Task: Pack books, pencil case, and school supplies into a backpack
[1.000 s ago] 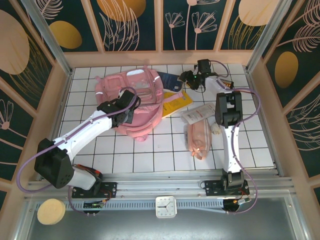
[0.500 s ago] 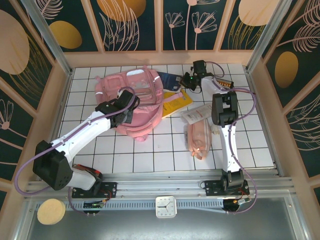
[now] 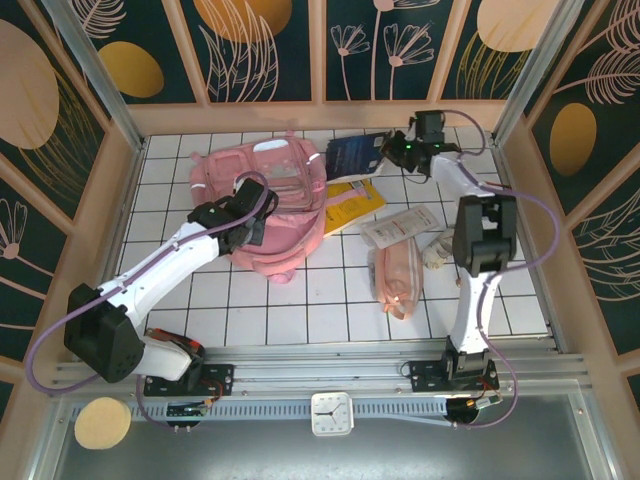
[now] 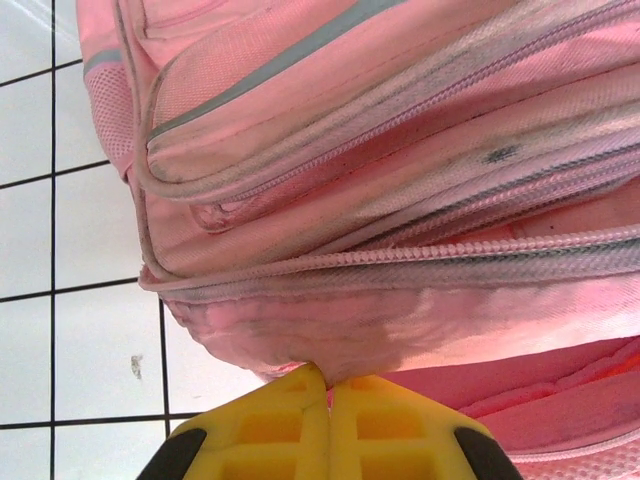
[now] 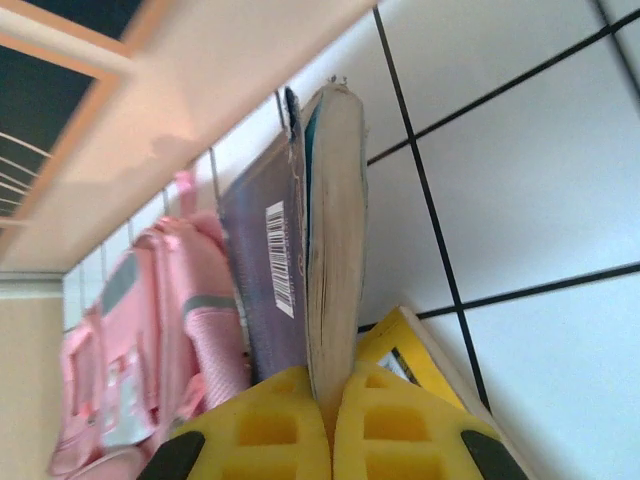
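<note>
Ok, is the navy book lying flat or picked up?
Picked up: the right pincer is shut on the navy book at its edge.

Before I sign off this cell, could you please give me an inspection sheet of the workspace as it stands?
Surface: white tiled table, no spills seen.
Job's things: backpack lies left of centre; navy book held on edge near the far wall; yellow book, packet and pencil case lie on the tiles right of the backpack.
Clutter: small crumpled white item by the right arm; clock and yellow disc on the near ledge.
Grippers: left gripper shut on backpack fabric; right gripper shut on the navy book.
Cables: purple cables loop beside both arms; no snag seen.
Surroundings: leaf-print wall panels.
</note>
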`<state>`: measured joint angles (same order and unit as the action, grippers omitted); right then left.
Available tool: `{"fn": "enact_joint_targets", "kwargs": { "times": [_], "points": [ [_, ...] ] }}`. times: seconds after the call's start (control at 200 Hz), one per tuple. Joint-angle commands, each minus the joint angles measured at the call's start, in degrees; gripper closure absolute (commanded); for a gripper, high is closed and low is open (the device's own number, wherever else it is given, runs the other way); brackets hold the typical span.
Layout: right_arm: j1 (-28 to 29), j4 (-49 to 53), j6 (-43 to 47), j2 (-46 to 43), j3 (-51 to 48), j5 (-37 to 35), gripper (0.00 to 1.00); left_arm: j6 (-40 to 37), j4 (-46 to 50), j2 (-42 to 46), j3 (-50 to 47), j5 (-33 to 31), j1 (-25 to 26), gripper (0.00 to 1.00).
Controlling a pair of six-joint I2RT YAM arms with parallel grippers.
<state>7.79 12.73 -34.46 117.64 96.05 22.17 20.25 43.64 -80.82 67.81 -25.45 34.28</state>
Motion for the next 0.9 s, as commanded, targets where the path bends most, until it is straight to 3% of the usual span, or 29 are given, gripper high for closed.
{"fn": "enact_joint_targets", "kwargs": {
  "times": [0.0,0.165,0.43,0.55,0.896],
  "points": [
    [-1.78,-3.33,0.87,-10.33,-7.37,1.39,1.00,1.07,-0.75,0.16,3.51,0.75,0.07,1.00],
    [-5.02,-2.01,0.82,-25.30,-19.43,3.52,1.00,0.95,-1.62,-1.39,6.25,2.54,0.07,1.00],
    [-6.06,4.00,-4.14,-46.12,-32.94,14.64,1.00,1.90,-2.72,-5.10,12.49,6.50,0.03,1.00],
    [-3.51,5.07,-8.79,-53.24,-37.63,18.21,1.00,2.81,-3.12,-6.52,15.08,8.68,0.05,1.00],
    [7.67,6.49,-18.08,-64.40,-46.22,17.30,1.00,5.15,-3.80,-7.51,17.75,10.85,0.10,1.00]
  ]
}}
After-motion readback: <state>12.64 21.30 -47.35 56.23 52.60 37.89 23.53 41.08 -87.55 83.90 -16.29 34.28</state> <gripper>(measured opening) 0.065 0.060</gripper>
